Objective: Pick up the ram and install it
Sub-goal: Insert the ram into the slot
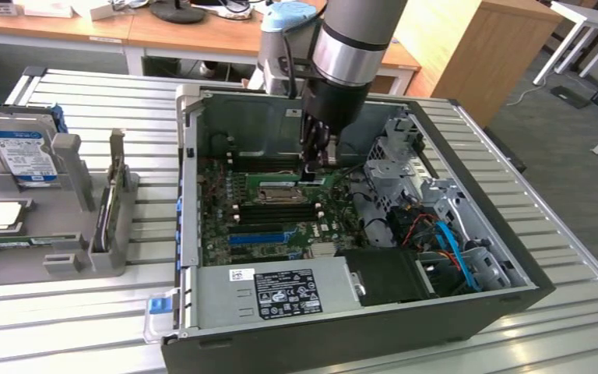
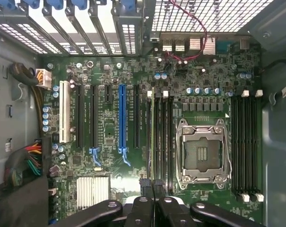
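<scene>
The arm's black two-fingered gripper (image 1: 316,164) is hovering low inside the open grey computer case (image 1: 188,156). Its fingers (image 2: 144,188) are pinching together on the thin green ram stick (image 2: 152,137), which is hanging edge-on over the black memory slots (image 2: 162,142) between the silver processor socket (image 2: 203,153) and the long blue expansion slot (image 2: 122,118), seemingly aligning its edge lengthwise with one slot

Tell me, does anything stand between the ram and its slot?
Nothing visible does. The gripper holds the ram edge-on, lined up with the slots beside the CPU socket; these look empty.
</scene>
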`<state>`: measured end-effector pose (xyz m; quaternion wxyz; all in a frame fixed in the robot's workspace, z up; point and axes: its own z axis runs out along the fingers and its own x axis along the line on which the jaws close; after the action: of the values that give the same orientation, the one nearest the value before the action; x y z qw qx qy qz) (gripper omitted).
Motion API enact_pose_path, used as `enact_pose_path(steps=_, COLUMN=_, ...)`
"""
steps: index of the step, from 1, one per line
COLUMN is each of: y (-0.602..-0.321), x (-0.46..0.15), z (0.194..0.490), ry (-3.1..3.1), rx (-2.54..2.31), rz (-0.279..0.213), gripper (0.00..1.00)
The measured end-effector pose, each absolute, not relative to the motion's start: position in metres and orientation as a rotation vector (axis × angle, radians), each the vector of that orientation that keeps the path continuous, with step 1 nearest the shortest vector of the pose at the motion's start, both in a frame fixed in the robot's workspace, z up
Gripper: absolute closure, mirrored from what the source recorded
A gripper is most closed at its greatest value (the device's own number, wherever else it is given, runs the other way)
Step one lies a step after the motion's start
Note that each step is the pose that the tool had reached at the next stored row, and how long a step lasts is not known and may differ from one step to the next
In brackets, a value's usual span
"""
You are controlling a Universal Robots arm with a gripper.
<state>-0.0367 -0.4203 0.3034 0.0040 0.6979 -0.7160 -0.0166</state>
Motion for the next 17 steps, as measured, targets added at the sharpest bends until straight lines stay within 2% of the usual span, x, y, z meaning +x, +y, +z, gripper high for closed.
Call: enact_pose_path(steps=17, y=-0.42, x=-0.037, z=0.29, ry=-2.244, rx=2.187, rz=-0.052, gripper=0.88)
